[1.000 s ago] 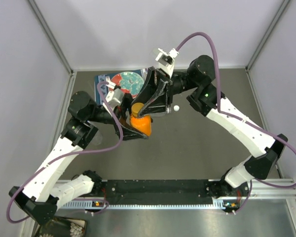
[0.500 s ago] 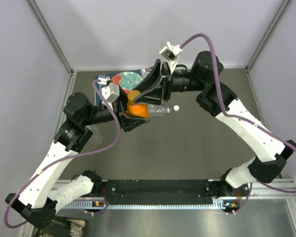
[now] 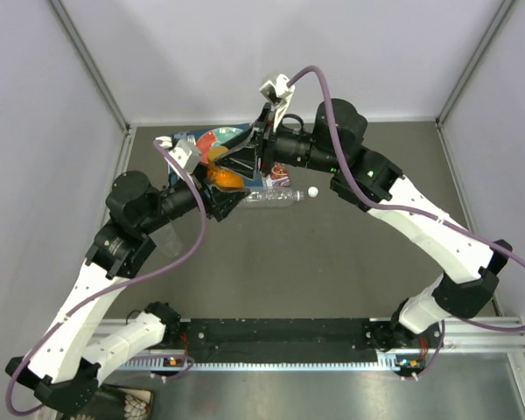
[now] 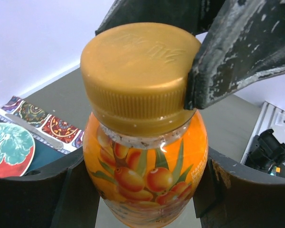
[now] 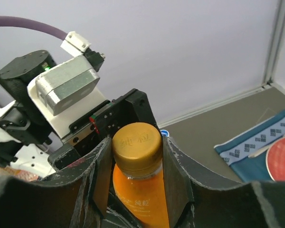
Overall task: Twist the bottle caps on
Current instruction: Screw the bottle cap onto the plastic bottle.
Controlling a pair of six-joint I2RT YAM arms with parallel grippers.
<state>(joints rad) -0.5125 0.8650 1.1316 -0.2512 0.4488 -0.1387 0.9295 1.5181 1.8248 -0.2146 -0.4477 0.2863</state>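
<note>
Grey tabletop (image 3: 332,262), pale walls (image 3: 245,52). Only the top view gives me the clear bottle (image 3: 271,197): lying flat, long axis left-right, white cap (image 3: 312,192) just off its right end. The wrist views show the grips. Left gripper (image 4: 142,190) clamps the orange bottle (image 4: 147,175), held up near the patterned plate (image 4: 9,147). Right gripper (image 5: 137,152) pinches its amber cap (image 4: 137,78), and the cap end points toward it.

Squat bottle (image 3: 225,178), cap (image 4: 137,76) on top, btwn L gripper (image 4: 142,190) & R gripper (image 5: 137,156). Plate (image 4: 9,148) behind. Slim bottle (image 3: 276,196) to R, loose cap (image 3: 312,192) at its R end.

Plate (image 3: 217,138) and lying clear bottle (image 3: 273,198) crowd far centre, tabletop (image 3: 332,280) nearer open
</note>
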